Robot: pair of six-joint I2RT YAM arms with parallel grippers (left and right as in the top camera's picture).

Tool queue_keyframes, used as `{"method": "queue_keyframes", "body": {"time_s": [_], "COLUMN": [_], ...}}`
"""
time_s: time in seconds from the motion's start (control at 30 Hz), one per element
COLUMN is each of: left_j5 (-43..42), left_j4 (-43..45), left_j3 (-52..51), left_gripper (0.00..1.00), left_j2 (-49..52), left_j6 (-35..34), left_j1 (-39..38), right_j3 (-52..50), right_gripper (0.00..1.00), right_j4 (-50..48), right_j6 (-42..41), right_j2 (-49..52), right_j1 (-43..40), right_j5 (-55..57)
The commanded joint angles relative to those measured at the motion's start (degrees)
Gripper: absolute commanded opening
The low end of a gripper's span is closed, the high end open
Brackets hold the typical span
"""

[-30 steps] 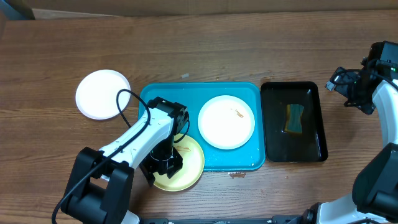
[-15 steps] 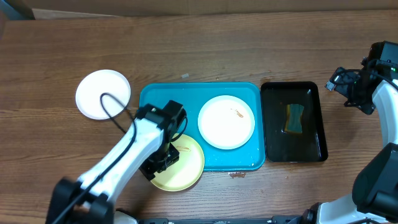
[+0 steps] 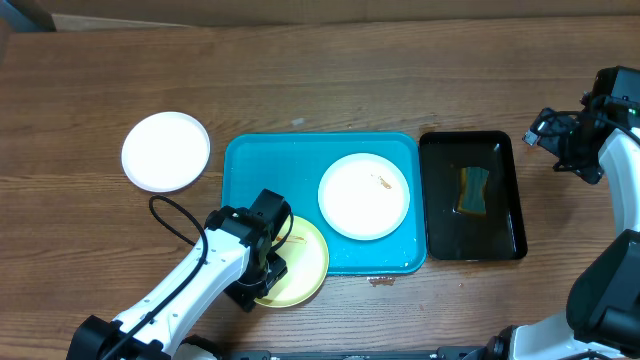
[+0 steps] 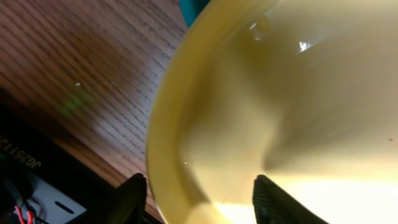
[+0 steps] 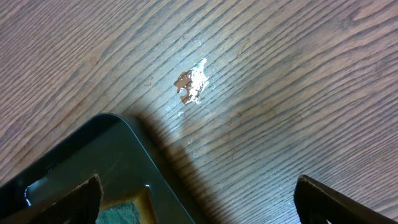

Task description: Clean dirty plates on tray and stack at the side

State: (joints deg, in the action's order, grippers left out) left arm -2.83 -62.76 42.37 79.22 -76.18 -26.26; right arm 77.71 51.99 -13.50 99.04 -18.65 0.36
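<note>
Overhead: yellow-green plate (image 3: pixel 305 255) overhangs the turquoise tray's (image 3: pixel 260 160) front-left corner, left gripper (image 3: pixel 262 282) at its rim, likely to lift it. Left wrist: jaws straddle that rim; whether clamped, I cannot tell. Right wrist: right gripper (image 5: pixel 198 193), jaws wide apart, empty.

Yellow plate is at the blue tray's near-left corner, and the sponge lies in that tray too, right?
No. The sponge lies in the black tray beside the blue tray, as the overhead view shows. The yellow plate is at the blue tray's near-left corner.
</note>
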Motion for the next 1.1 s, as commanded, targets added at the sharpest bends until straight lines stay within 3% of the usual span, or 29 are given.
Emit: {"method": "queue_keyframes", "body": {"time_s": [0.0, 0.2, 0.47, 0.7, 1.07], "left_j5": [-0.15, 0.26, 1.27, 2.05, 3.85], "left_j4": [0.31, 0.02, -0.28, -0.42, 0.59], "left_j3": [-0.33, -0.33, -0.33, -0.33, -0.33], "left_gripper": [0.5, 0.37, 0.34, 0.17, 0.22], "left_j2": [-0.59, -0.61, -0.61, -0.59, -0.59], "left_j6": [-1.2, -1.18, -1.16, 1.44, 6.23], "left_j1": [-0.28, -0.28, 0.83, 6.1, 11.52], "right_j3": [0.09, 0.09, 0.09, 0.09, 0.09], "right_gripper": [1.0, 1.0, 1.0, 1.0, 1.0], "right_j4": [-0.28, -0.28, -0.28, -0.28, -0.28], "right_j6": [-0.26, -0.26, -0.26, -0.26, -0.26], "right_j2": [-0.98, -0.98, -0.98, -0.98, -0.98], "right_j1": [0.15, 0.15, 0.15, 0.15, 0.15], "right_j5": [0.0, 0.0, 0.0, 0.0, 0.0]}}
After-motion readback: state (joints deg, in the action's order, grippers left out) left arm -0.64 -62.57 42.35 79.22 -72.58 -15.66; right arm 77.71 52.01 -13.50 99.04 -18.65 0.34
